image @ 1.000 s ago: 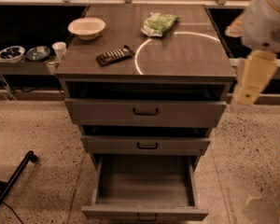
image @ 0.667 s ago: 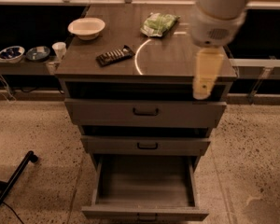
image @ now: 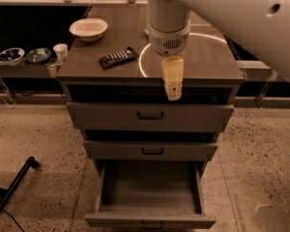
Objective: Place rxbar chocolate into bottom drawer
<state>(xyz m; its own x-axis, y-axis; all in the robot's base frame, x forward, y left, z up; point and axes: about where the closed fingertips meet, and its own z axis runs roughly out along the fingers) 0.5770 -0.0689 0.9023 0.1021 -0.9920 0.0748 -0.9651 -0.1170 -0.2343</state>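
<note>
The rxbar chocolate (image: 118,57) lies flat on the cabinet top, left of centre, in a black wrapper with pale blocks. My gripper (image: 173,92) hangs from the big white arm over the front edge of the cabinet top, to the right of the bar and apart from it. It holds nothing that I can see. The bottom drawer (image: 150,221) is pulled out and its inside is bare. The two shallower drawers above it are slightly ajar.
A white bowl (image: 88,28) sits at the back left of the cabinet top (image: 208,62). Two dark bowls (image: 10,55) and a white cup (image: 61,50) stand on a low shelf to the left. A black leg (image: 14,187) crosses the floor at lower left.
The arm has swung from the cabinet's right side towards the middle. The gripper is now over the front middle of the top, closer to the bar, and the arm hides the green bag.
</note>
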